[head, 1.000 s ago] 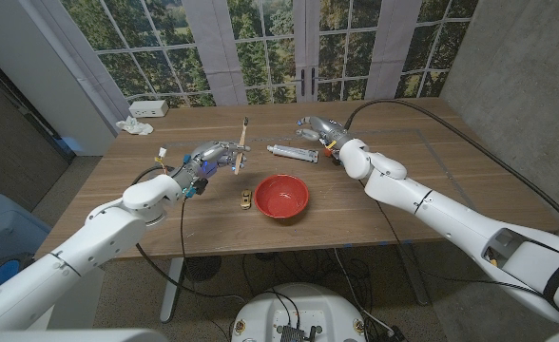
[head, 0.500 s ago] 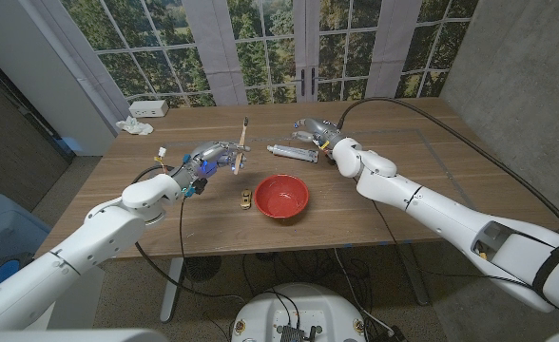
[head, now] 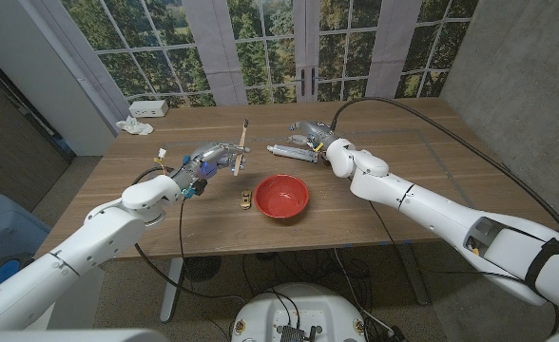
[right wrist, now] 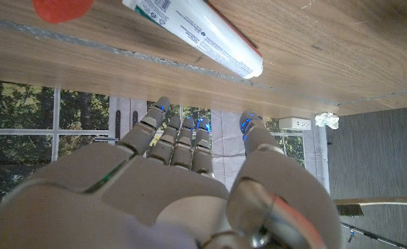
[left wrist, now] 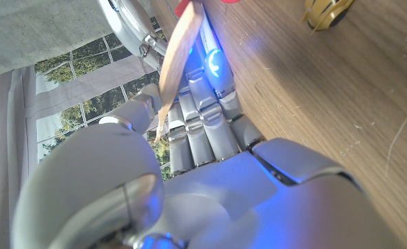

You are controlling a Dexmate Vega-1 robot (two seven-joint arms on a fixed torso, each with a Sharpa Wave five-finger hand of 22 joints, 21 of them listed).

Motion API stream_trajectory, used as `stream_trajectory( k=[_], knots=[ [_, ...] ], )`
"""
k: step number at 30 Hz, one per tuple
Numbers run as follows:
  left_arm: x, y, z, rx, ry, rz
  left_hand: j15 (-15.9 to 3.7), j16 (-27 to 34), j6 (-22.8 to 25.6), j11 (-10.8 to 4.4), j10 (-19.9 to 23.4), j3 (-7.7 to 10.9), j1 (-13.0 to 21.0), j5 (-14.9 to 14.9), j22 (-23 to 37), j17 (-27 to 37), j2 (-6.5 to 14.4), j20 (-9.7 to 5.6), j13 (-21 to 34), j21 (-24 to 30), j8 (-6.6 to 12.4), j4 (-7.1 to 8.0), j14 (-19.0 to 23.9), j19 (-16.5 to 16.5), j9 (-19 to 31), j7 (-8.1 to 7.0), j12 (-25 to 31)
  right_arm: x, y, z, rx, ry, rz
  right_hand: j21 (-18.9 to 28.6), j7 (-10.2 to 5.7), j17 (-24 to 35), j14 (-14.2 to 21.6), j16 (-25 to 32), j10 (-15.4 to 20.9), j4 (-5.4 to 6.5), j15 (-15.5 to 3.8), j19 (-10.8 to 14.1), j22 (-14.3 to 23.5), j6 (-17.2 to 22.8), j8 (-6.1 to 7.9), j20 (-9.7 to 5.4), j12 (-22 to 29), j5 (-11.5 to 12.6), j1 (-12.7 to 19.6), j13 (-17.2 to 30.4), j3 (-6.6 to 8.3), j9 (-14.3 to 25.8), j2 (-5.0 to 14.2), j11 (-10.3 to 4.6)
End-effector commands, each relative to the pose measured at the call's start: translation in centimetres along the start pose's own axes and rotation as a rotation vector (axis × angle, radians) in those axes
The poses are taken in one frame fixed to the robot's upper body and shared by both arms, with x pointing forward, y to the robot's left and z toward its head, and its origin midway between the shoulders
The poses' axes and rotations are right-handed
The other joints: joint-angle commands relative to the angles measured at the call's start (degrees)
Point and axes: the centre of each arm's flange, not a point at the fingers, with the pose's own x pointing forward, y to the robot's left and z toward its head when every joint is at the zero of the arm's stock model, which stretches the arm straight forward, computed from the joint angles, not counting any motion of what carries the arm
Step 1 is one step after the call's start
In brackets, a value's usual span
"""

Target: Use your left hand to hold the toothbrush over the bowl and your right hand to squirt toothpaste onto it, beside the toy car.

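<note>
**Brush raised, paste not yet in hand**

The left hand point(head: 206, 158) grips the toothbrush point(head: 240, 145) by its lower handle, held roughly level, left of the bowl point(head: 281, 196) and not over it, probably waiting clear. The car point(head: 246, 198) sits just left of the bowl. Beyond the bowl the tube point(head: 289, 152) lies on the table; the right hand point(head: 314, 134) hovers above it, fingers spread and holding nothing, seemingly lining up a grasp.
</note>
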Motion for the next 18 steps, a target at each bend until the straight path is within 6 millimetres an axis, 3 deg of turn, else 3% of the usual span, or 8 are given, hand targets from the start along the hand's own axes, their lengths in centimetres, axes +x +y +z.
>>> stream_trajectory(
  k=[1,18],
  knots=[
    [0.0,0.2,-0.1,-0.005,0.0,0.003,-6.07,0.23,2.58,-11.64,12.12,1.92,2.14,0.42,0.12,-0.03,2.17,-8.72,0.23,0.2,0.29,1.39,5.6,0.2,0.05,-1.31,0.1,1.0,0.7,0.8,-0.036,0.002,0.032,-0.03,-0.06,-0.07,0.02,-0.22,0.06,-0.42,-0.24,0.95,0.32,-0.15,0.17,-0.05,-0.01,0.28,1.04,0.1,0.13,0.29,-0.28,-0.07],
    [0.3,0.5,-0.2,-0.009,0.01,0.007,-6.09,0.27,2.58,-11.72,12.23,1.84,2.29,0.41,0.12,0.12,2.15,-8.7,0.24,0.2,0.24,1.35,5.9,0.17,0.19,-1.38,-0.19,2.4,1.6,1.2,-0.083,0.01,0.052,0.58,-0.06,-0.51,1.46,0.21,-0.23,-0.52,0.26,3.35,0.39,0.33,0.68,0.87,-0.02,-0.36,2.75,0.07,-0.63,0.31,-1.85,-0.05]
  ],
)
